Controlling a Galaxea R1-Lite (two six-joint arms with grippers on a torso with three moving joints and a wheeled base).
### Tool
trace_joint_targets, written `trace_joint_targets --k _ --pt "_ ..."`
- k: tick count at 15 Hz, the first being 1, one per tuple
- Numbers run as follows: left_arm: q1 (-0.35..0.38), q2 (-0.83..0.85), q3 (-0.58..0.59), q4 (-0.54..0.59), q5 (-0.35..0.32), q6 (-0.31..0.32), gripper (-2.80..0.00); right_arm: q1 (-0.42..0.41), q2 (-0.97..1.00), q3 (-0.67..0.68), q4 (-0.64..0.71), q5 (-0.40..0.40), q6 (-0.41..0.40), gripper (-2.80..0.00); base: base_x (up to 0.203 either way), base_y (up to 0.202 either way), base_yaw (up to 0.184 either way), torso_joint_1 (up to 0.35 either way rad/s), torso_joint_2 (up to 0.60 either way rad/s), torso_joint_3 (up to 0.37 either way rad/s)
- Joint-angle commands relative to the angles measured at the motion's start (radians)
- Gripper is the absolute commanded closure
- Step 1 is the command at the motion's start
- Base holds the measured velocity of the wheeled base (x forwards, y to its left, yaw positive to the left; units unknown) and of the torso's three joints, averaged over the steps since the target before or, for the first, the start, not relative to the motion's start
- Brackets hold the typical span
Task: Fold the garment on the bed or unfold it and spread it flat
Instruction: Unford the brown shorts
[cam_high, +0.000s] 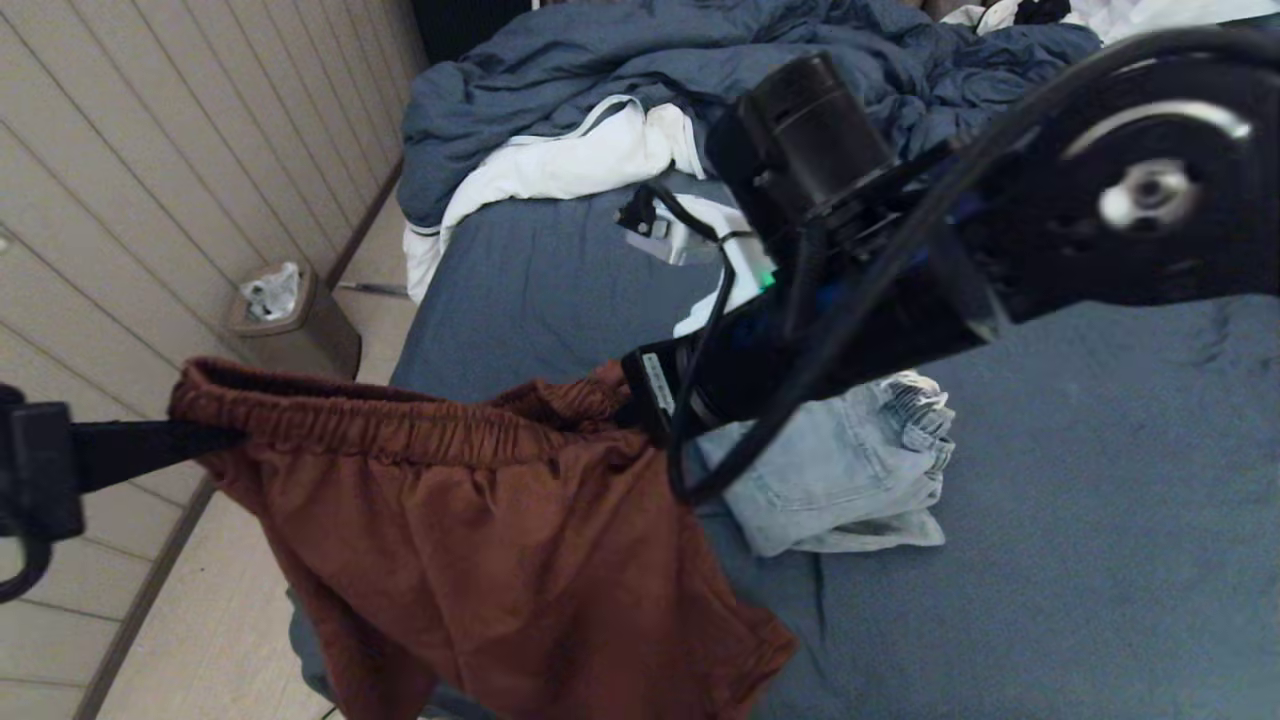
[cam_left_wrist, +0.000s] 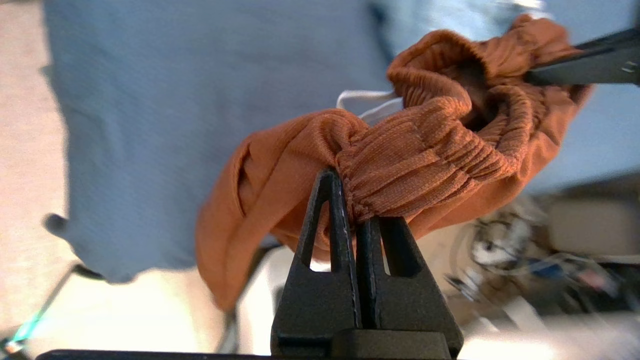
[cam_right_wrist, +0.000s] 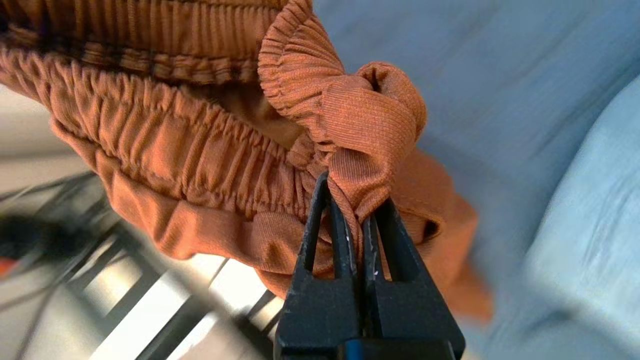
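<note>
The garment, rust-brown shorts with an elastic waistband, hangs in the air over the bed's near left corner, stretched between both grippers. My left gripper is shut on one end of the waistband, its jaws pinching the gathered fabric. My right gripper is shut on the other end of the waistband, with a bunched fold caught between its jaws. The legs of the shorts droop down past the mattress edge. The bed has a slate-blue sheet.
Folded pale-blue jeans lie on the sheet just beyond the right gripper. A white garment and the rumpled dark blue duvet lie at the far end. A bin stands on the floor left of the bed.
</note>
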Motion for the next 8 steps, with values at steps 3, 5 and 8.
trace_joint_targets --k 3,5,8 --pt "0.11 0.347 0.006 -0.233 -0.007 0.021 0.0 -0.093 0.202 -0.053 -0.15 -0.004 -0.05 0.0 0.0 0.0 0.0 0.0 0.0 0.0" --pt "0.151 0.466 0.002 -0.41 -0.009 0.025 0.0 -0.131 0.233 -0.054 -0.248 -0.019 -0.053 0.0 0.0 0.0 0.0 0.0 0.0 0.0" --pt "0.167 0.603 -0.012 -0.634 -0.006 0.022 0.0 -0.184 0.268 -0.054 -0.358 -0.082 -0.095 0.0 0.0 0.0 0.0 0.0 0.0 0.0"
